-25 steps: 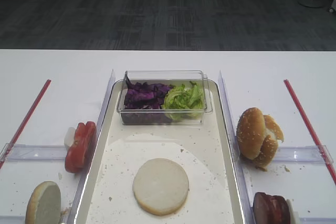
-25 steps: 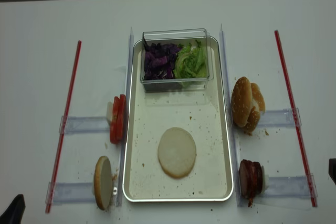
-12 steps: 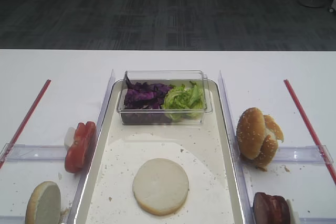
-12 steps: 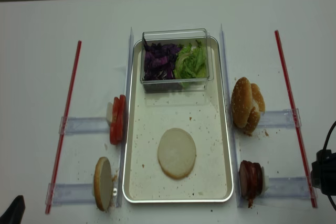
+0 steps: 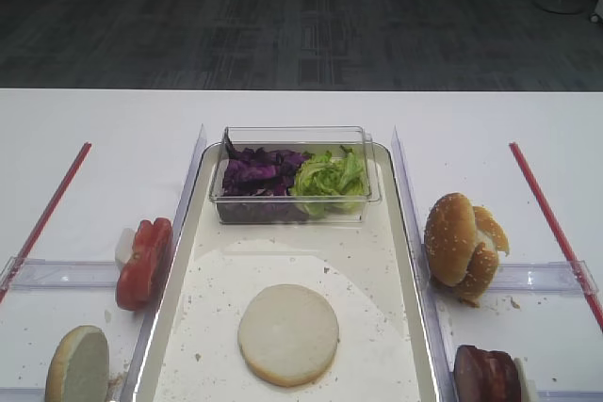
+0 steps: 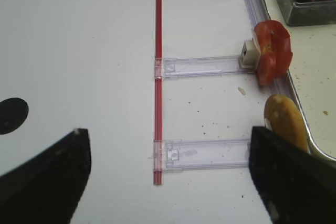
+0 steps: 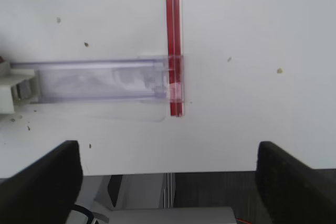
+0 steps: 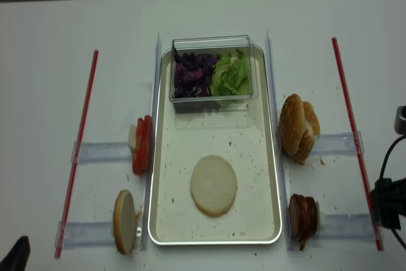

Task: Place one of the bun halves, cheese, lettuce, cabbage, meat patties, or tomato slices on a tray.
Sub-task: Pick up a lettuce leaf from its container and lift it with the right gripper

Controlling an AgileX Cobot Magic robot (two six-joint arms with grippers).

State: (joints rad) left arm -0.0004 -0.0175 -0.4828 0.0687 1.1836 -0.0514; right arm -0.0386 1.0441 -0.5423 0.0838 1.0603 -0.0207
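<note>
The cream tray (image 5: 407,233) (image 8: 273,157) holds one bun half (image 5: 287,334) (image 8: 214,185), cut face up. Another bun half (image 8: 125,221) (image 6: 286,121) stands on edge left of the tray, and seeded bun halves (image 5: 462,247) (image 8: 298,127) lean together on its right. Tomato slices (image 5: 144,263) (image 6: 272,51) sit at the left, meat patties (image 5: 485,376) (image 8: 302,215) at the front right. Cabbage (image 5: 256,174) and lettuce (image 5: 330,176) fill the tub. No cheese shows. My right gripper (image 7: 168,182) is open and empty over the near end of the right red strip. My left gripper (image 6: 168,182) is open and empty, left of the bun half on edge.
A clear plastic tub (image 5: 367,197) stands at the tray's far end. Red strips (image 8: 82,150) (image 8: 352,138) run down both sides, joined to clear rails (image 6: 202,66) (image 7: 100,80). The right arm's dark end (image 8: 384,202) hangs at the right edge, beyond the patties.
The right arm has come in from the right edge toward the red strip near the patties. The food and the left arm have not moved.
</note>
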